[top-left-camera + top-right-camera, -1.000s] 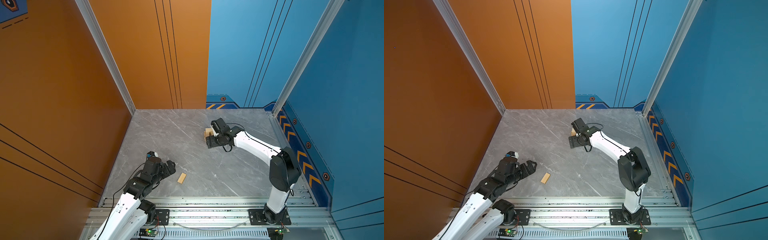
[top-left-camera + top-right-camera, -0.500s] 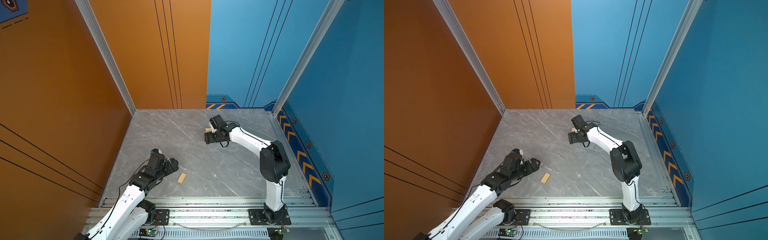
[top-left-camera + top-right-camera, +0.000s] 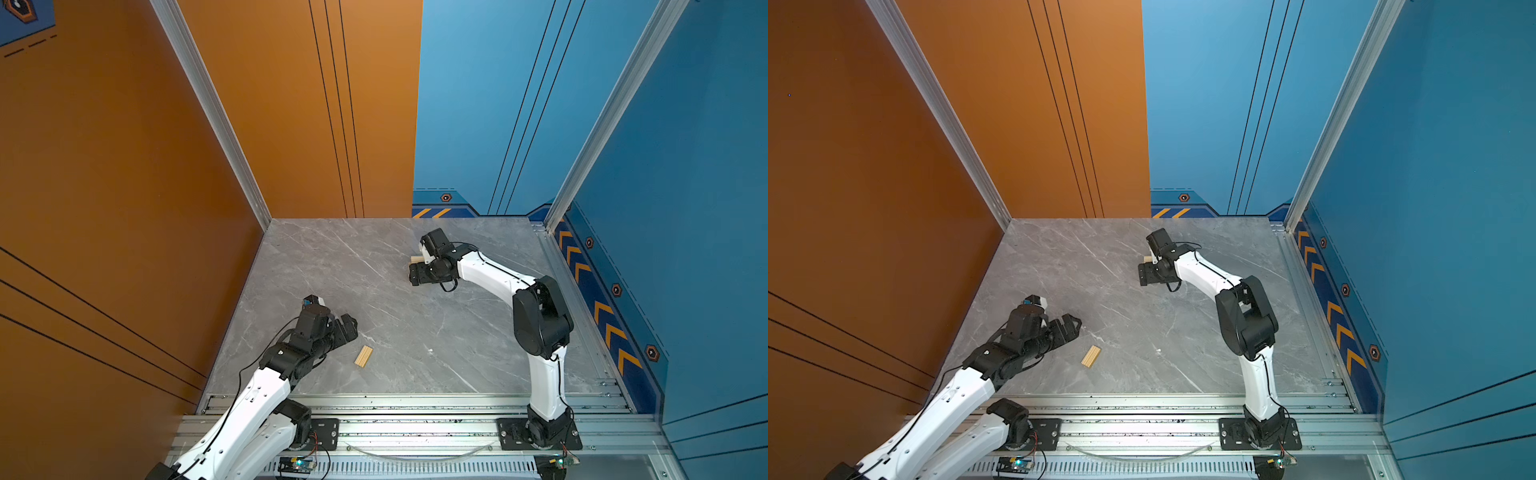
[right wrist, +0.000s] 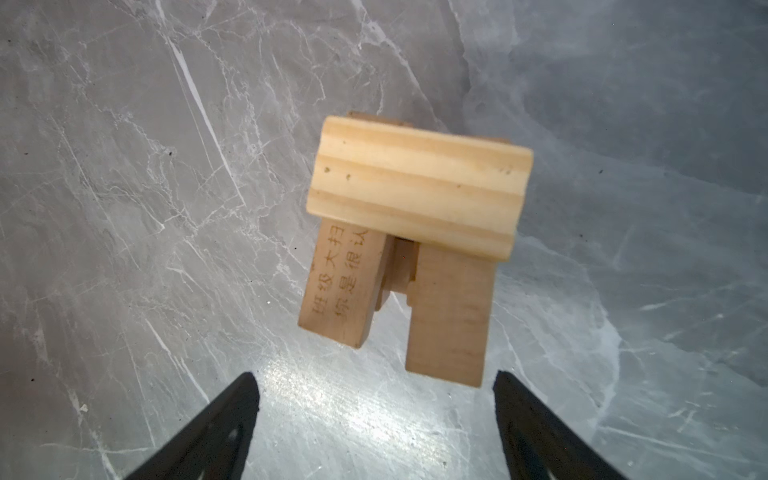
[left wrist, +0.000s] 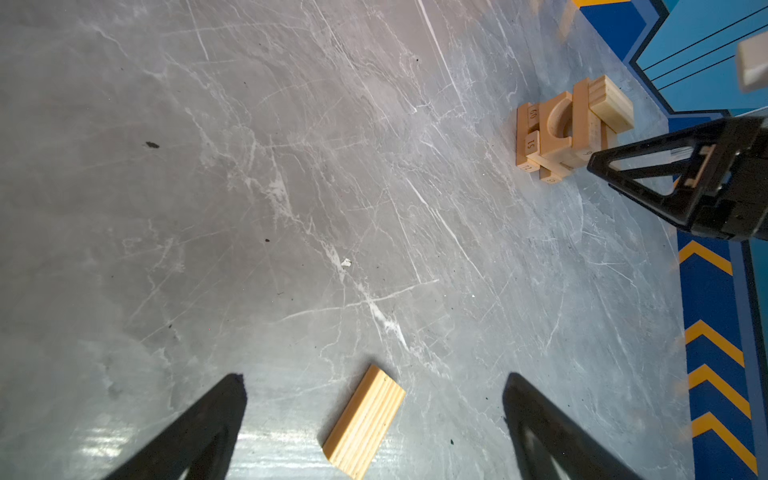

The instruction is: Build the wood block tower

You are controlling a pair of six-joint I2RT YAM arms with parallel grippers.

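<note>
Both arms [image 3: 266,386] [image 3: 490,270] reach low; left fingers [image 5: 199,428] gape near slab [image 5: 363,422], right fingers [image 4: 216,428] gape beside tower [image 4: 415,199].

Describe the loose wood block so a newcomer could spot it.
On the grey marble table, look at the near side, right of the left arm and its open jaws. The loose block lies flat and alone, a striped slab; the other blocks are stacked in the tower farther back.

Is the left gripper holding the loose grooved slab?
No, the left gripper stands open and the grooved slab lies on the table, apart from it.
</note>
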